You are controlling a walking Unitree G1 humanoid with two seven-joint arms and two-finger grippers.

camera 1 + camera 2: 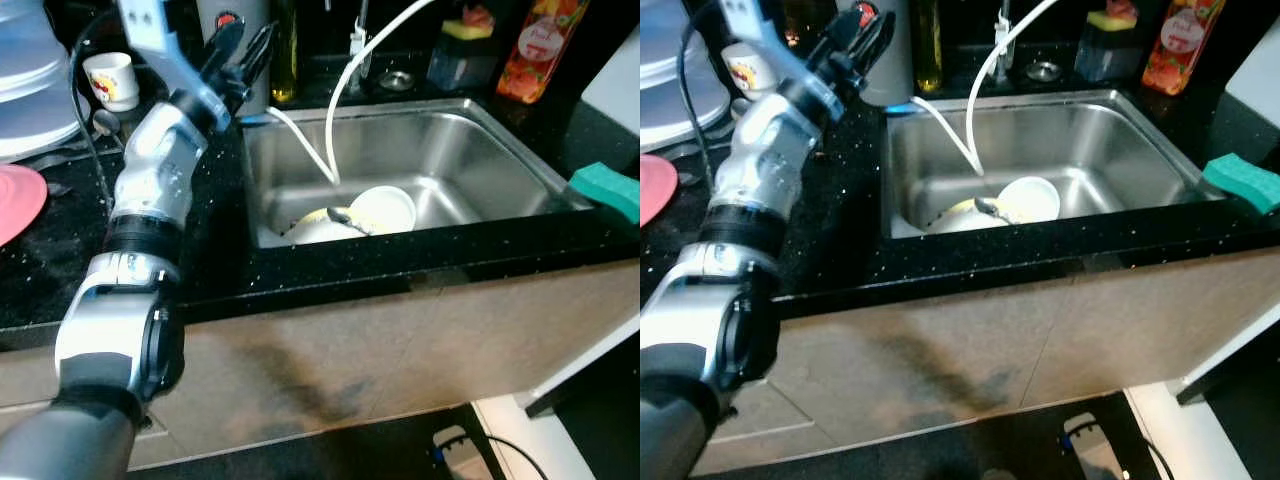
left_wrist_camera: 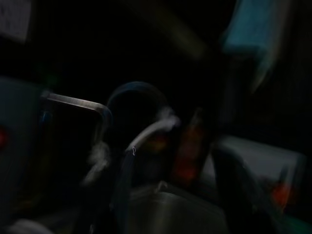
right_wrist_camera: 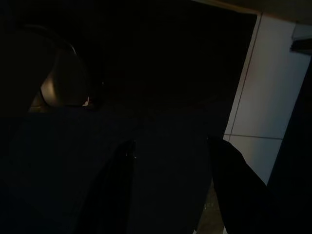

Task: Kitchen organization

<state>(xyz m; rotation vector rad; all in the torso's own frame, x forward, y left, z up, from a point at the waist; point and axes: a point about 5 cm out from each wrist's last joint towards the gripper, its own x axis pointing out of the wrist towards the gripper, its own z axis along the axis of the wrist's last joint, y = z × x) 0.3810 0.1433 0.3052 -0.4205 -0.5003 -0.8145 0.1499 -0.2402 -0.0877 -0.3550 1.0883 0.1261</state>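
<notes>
Two white dishes, a plate (image 1: 318, 226) and a bowl (image 1: 385, 209), lie on the floor of the steel sink (image 1: 480, 150), and we see a spoon (image 1: 346, 218) resting across them where they meet. We take the sink as our landmark. A white hose (image 1: 350, 70) curves down into it and ends just behind the bowl. We hold our left hand (image 1: 243, 52) raised over the black bench (image 1: 215, 250) just beyond the sink's back left corner, close to a grey canister (image 1: 232, 20); its two black fingers stand spread apart and grasp nothing. Further left of the sink we see a white mug (image 1: 113, 80), a stack of pale plates (image 1: 30, 80) and the rim of a pink plate (image 1: 18, 200). Behind the sink stand a dark bottle (image 1: 284, 50), a tub with a yellow sponge (image 1: 466, 45) and an orange juice bottle (image 1: 540, 45). To the right of the sink a green sponge (image 1: 608, 188) sits on the bench edge. Our right hand (image 3: 173, 187) hangs in the dark beside pale floor tiles (image 3: 265, 97), fingers parted and empty.
</notes>
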